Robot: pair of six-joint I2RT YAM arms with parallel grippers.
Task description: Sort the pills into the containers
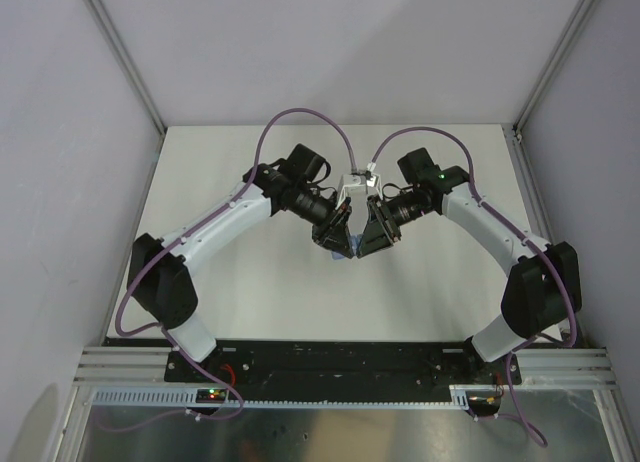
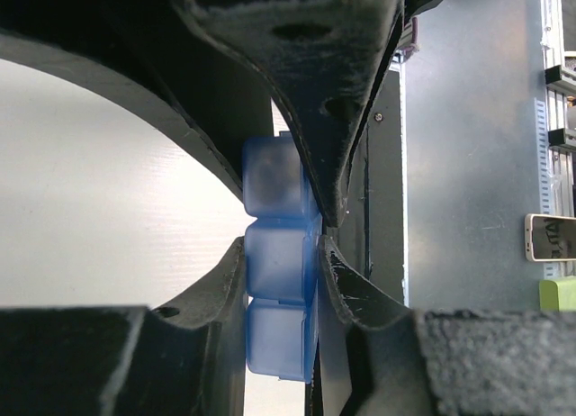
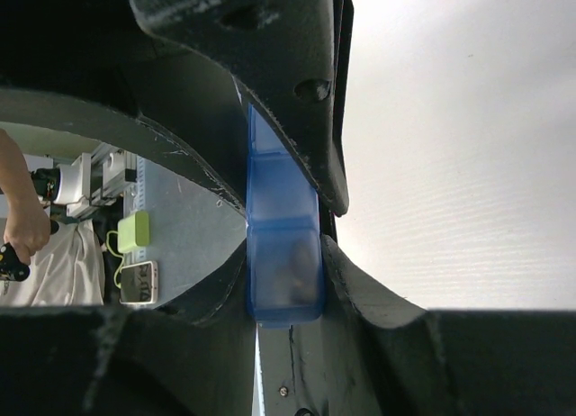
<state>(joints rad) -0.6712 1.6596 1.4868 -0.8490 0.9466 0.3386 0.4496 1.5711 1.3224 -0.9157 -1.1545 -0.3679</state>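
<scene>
Centrally, left claw (image 2: pixel 281 231) and right claw (image 3: pixel 283 231) both clamped on blue containers (image 2: pixel 279 267), fingers (image 2: pixel 351 92) covering their sides, green box (image 3: pixel 135 229) beyond

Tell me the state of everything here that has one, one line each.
left gripper, shut on the containers.
right gripper, shut on the containers.
containers, pinched by both grippers at once; lids open or closed, cannot tell.
pills, brownish mass showing through one end compartment.
</scene>
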